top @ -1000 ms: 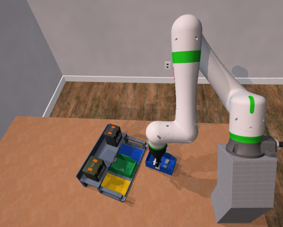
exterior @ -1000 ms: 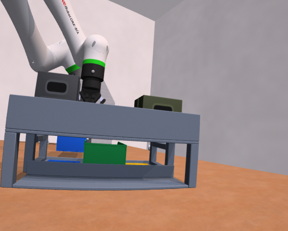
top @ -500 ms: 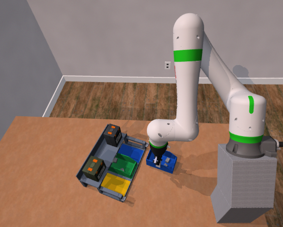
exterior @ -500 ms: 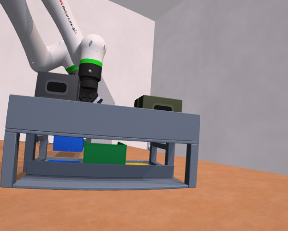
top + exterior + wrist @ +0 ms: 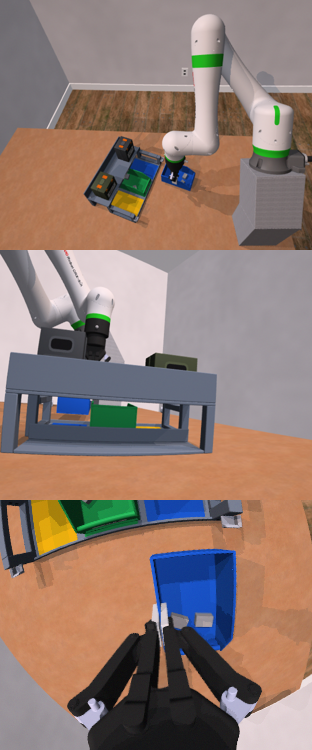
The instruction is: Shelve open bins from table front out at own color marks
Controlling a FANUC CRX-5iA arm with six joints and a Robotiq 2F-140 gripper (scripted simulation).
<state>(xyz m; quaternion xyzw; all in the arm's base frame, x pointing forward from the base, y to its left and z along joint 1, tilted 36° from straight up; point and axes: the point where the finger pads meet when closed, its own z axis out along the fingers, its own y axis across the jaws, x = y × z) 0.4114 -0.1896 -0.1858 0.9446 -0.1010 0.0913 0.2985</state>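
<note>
My gripper (image 5: 172, 179) is shut on the left side wall of the blue bin (image 5: 179, 177), as the wrist view shows at the fingertips (image 5: 162, 615). The blue bin (image 5: 196, 596) holds two small grey parts and stays level, just outside the shelf's front, opposite the blue mark (image 5: 144, 166). Seen through the shelf, the blue bin (image 5: 73, 405) seems to hang a little above the table. The green bin (image 5: 135, 182) stands in the middle place of the shelf with a grey part in it. The yellow mark (image 5: 127, 201) is bare.
A dark grey box (image 5: 124, 148) and an olive box (image 5: 103, 184) stand on the shelf's upper board. The shelf has a front lip (image 5: 108, 433) and corner posts. The robot's grey pedestal (image 5: 270, 203) is at the right.
</note>
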